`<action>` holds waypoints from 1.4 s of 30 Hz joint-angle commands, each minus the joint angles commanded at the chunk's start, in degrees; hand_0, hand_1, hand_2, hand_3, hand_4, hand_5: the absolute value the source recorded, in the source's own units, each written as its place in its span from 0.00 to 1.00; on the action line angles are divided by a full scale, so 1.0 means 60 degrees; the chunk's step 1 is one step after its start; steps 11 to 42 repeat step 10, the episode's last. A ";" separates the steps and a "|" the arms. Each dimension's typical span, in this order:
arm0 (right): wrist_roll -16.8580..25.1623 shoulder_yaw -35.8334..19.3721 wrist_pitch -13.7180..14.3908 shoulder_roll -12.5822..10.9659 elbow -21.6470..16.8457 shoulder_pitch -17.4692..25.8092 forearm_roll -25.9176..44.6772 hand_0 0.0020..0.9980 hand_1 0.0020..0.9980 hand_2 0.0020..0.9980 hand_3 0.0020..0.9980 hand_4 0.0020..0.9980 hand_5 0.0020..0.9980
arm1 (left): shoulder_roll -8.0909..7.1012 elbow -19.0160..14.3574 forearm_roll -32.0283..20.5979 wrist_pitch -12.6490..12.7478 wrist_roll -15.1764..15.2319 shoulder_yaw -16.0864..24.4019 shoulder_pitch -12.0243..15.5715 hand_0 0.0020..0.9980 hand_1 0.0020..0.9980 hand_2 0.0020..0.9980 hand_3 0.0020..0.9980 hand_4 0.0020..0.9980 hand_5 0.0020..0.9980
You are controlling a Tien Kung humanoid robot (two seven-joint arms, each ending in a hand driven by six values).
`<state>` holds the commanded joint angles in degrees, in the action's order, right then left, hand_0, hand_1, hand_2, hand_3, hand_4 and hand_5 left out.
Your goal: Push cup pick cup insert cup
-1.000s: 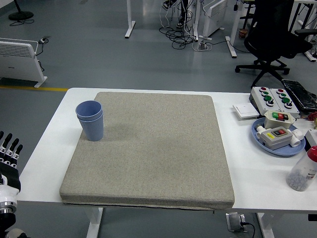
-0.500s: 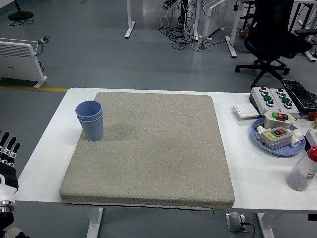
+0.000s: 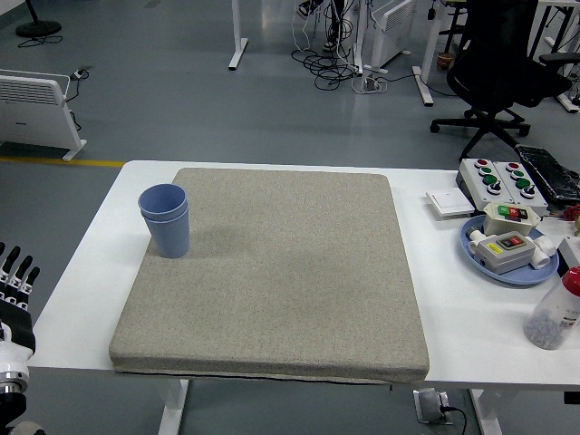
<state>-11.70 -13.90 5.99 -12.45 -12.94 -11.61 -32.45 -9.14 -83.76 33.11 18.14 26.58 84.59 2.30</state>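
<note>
Two blue cups, one nested inside the other (image 3: pixel 165 219), stand upright on the left part of the grey mat (image 3: pixel 272 272). My left hand (image 3: pixel 16 283) is at the picture's lower left, beside the table's left edge and well away from the cups, with its fingers straight and holding nothing. My right hand is out of view.
A blue tray (image 3: pixel 512 267) with button boxes sits at the right edge. A control box with red and green buttons (image 3: pixel 497 179), a white switch plate (image 3: pixel 446 202) and a clear bottle with a red cap (image 3: pixel 555 311) stand near it. An office chair stands behind the table.
My left hand has stayed at the same height at the table's left edge. The cups have not moved.
</note>
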 joint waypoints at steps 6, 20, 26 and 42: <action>0.0134 0.0261 0.0057 -0.0015 0.0004 0.0026 0.0467 0.73 0.67 0.71 0.59 0.15 0.38 | -0.0022 -0.0032 0.0038 -0.0002 -0.0022 -0.0072 -0.0115 0.82 0.85 0.88 0.87 0.59 1.00; 0.0122 0.0232 0.0066 -0.0011 0.0007 0.0004 0.0419 0.73 0.67 0.71 0.59 0.15 0.38 | -0.0016 -0.0031 0.0061 -0.0021 -0.0041 -0.0062 -0.0179 0.82 0.85 0.88 0.87 0.59 1.00; 0.0122 0.0232 0.0066 -0.0011 0.0007 0.0004 0.0419 0.73 0.67 0.71 0.59 0.15 0.38 | -0.0016 -0.0031 0.0061 -0.0021 -0.0041 -0.0062 -0.0179 0.82 0.85 0.88 0.87 0.59 1.00; 0.0122 0.0232 0.0066 -0.0011 0.0007 0.0004 0.0419 0.73 0.67 0.71 0.59 0.15 0.38 | -0.0016 -0.0031 0.0061 -0.0021 -0.0041 -0.0062 -0.0179 0.82 0.85 0.88 0.87 0.59 1.00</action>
